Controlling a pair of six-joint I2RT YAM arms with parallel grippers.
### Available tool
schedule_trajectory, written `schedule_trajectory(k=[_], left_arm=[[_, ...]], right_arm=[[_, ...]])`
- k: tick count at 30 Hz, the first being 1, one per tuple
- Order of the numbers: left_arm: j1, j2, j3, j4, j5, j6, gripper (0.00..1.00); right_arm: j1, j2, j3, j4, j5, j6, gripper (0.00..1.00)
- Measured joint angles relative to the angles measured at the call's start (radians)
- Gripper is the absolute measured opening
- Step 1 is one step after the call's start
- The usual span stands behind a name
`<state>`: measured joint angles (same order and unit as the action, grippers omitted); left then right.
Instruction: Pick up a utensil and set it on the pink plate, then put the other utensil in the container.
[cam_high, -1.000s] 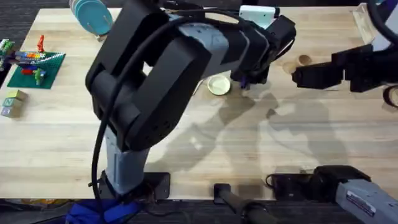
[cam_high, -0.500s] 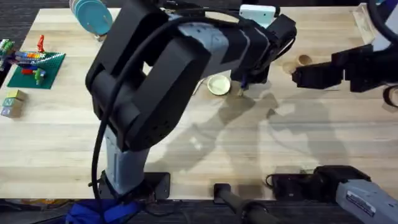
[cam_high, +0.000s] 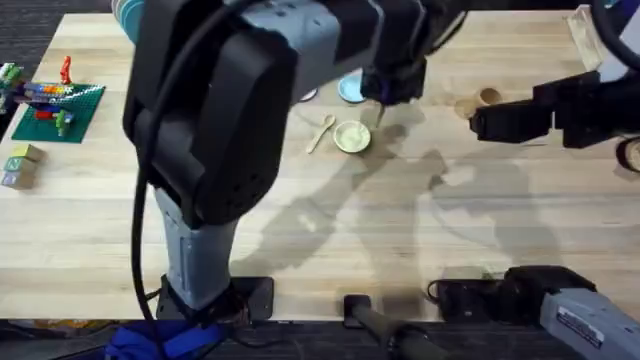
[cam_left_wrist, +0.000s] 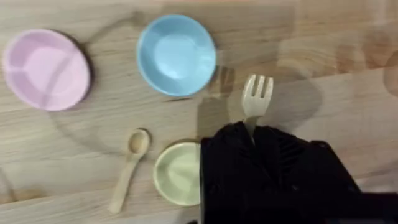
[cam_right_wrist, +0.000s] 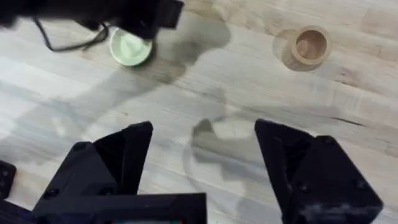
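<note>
My left claw (cam_left_wrist: 252, 138) pinches the fork (cam_left_wrist: 255, 99) by its handle — light, stiff, likely slippery — above the desk (cam_left_wrist: 323, 99); right claw (cam_right_wrist: 202, 165) hangs wide, empty.

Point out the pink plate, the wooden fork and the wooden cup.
pink plate (cam_left_wrist: 46, 69), left wrist view, centre of its dish.
wooden fork (cam_left_wrist: 255, 98), left wrist view, base of its tines.
wooden cup (cam_right_wrist: 305, 46), right wrist view, its open mouth.
</note>
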<state>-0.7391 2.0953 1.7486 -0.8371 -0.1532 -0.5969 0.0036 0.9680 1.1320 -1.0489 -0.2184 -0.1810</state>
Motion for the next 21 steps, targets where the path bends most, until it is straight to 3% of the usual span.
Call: schedule_trajectory(k=[11,21], left_arm=[[0.122,-0.001,0.229,-0.252,-0.001,0.146,0.040],[0.309,-0.008,0.236,-0.298,0.039,0.294,0.042]], right_arm=[[0.000,0.000,0.000,0.000,0.000,0.000,0.997],[0.000,0.000,0.000,0.000,0.000,0.000,0.997]])
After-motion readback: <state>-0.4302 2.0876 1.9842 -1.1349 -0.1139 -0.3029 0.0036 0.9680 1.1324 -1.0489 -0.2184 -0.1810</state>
